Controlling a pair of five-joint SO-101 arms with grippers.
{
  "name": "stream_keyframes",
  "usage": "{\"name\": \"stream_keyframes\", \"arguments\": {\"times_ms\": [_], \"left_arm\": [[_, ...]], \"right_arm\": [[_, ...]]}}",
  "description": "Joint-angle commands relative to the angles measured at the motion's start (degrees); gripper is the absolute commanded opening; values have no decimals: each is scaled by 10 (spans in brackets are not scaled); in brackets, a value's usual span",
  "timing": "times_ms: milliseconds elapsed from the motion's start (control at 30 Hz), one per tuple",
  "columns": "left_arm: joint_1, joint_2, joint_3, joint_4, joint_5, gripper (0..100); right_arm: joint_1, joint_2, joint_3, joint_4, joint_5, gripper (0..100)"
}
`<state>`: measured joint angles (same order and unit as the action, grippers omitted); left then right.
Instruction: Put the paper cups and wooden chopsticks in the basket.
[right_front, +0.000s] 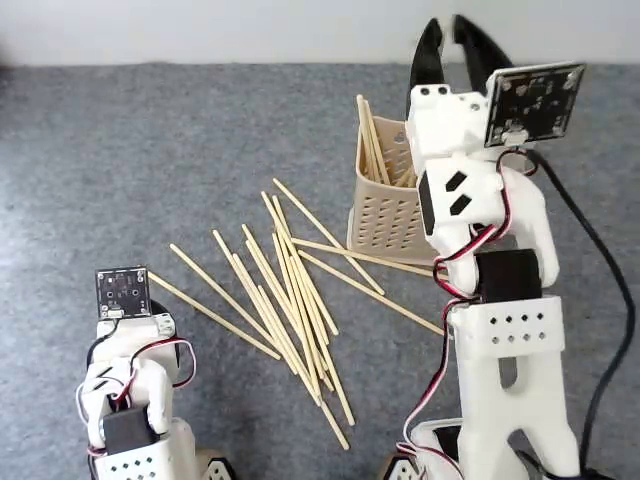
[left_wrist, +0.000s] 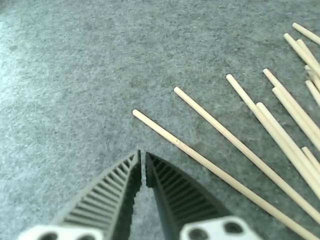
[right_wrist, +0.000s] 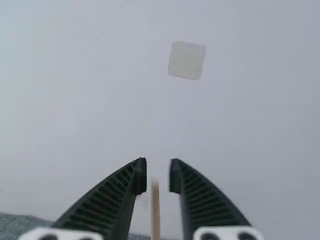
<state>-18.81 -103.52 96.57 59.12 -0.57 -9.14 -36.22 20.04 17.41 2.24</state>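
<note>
— Claws first: how does the right claw (right_wrist: 156, 172) stand?

— Spread. Its two black fingers are apart, and the tip of a single wooden stick (right_wrist: 155, 210) shows in the gap. It touches neither finger, as far as I can see. From the high view, this claw is raised near the basket (right_front: 385, 215) and points at the pale wall (right_wrist: 75, 75), where its wrist view shows a small light square (right_wrist: 187, 60).

— And the left claw (left_wrist: 142, 159)?

— Pressed together, the tips all but touching and nothing between them. It is low over the grey carpet (left_wrist: 75, 75), with its tips near the end of the nearest loose chopstick (left_wrist: 200, 157) but not on it.

— Where are the task's things, then?

— The basket is beige and perforated, and it stands on the carpet just in front of the right arm (right_front: 500, 330). A few standing chopsticks (right_front: 370, 135) lean in its corner, poking above the rim. The scattered chopsticks (right_front: 290, 290) lie flat and crossing each other on the carpet between the two arms. Two or three of them run right up to the foot of the basket.

— The left arm (right_front: 125, 400)?

— Folded near the front edge, well apart from the basket.
</note>
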Motion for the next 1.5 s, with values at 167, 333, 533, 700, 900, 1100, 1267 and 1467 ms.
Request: {"name": "stream_keyframes", "arguments": {"times_ms": [167, 333, 533, 700, 900, 1100, 1267, 1467], "left_arm": [[3, -7, -2, -10, -7, 15], [3, -7, -2, -10, -7, 15], [3, -7, -2, -11, -7, 15], [3, -7, -2, -13, -7, 15], [4, -7, -7, -11, -4, 15], [-1, -7, -53, 23, 40, 18], [-62, -7, -151, 105, 135, 141], [-62, -4, -200, 107, 141, 179]], "right_arm": [[-5, -80, -4, 147, -8, 303], [-10, -145, -3, 332, -51, 158], [-10, -173, 28, 466, -55, 16], [-19, -177, 149, 458, -52, 12], [-23, -177, 247, 492, -56, 9], [-23, -177, 265, 611, -53, 9], [-22, -177, 296, 660, -52, 9], [-19, -178, 403, 583, -52, 9]]}}
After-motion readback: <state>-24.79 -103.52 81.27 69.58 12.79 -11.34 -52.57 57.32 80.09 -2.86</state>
